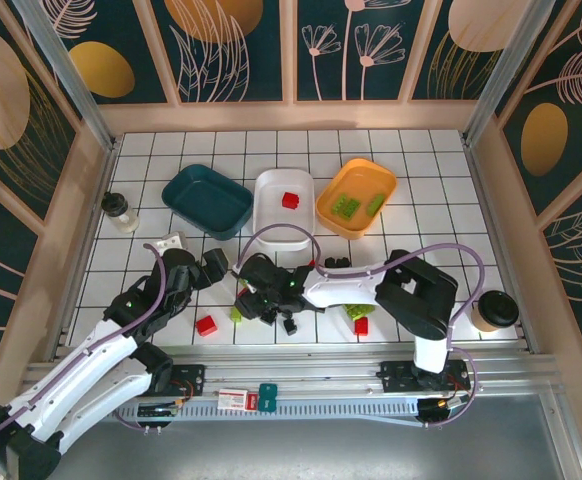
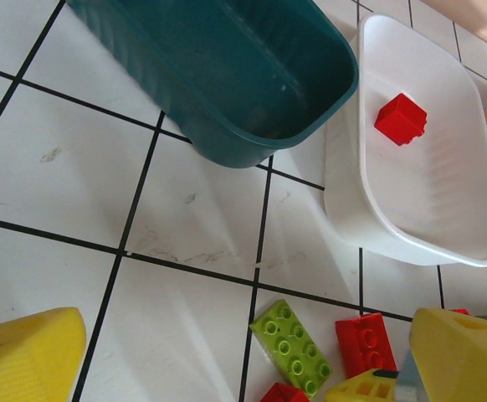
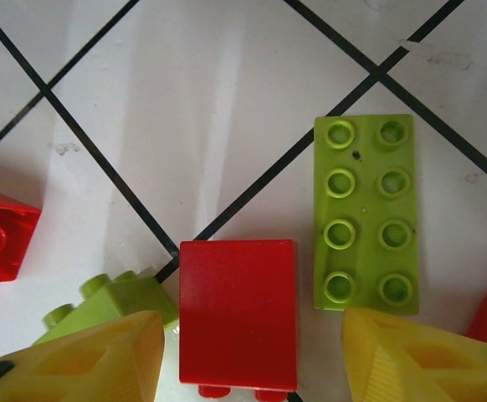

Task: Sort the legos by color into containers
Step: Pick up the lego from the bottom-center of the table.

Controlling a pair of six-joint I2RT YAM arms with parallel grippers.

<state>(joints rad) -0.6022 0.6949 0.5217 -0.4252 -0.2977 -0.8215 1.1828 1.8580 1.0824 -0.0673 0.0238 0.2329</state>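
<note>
Sitting between the two yellow fingers (image 3: 68, 360) of your right claw (image 3: 252, 335) is a red brick (image 3: 238, 314), tipped on its side. The fingers stand partly apart with a small gap on each side, so nothing is held. A flat lime green brick (image 3: 365, 213) lies just beside the red one, close to one finger. A small green brick (image 3: 110, 297) crowds right up against the other finger. Your left claw (image 2: 243, 343) is spread wide above the white tiles (image 2: 76, 184) and holds nothing. Ahead of it sit the teal tub (image 2: 252, 75) and the white tub (image 2: 428, 209), with a lone red brick (image 2: 401, 119) inside the white one. The orange tub (image 1: 361, 180) farther on holds two green bricks (image 1: 346, 207).
</note>
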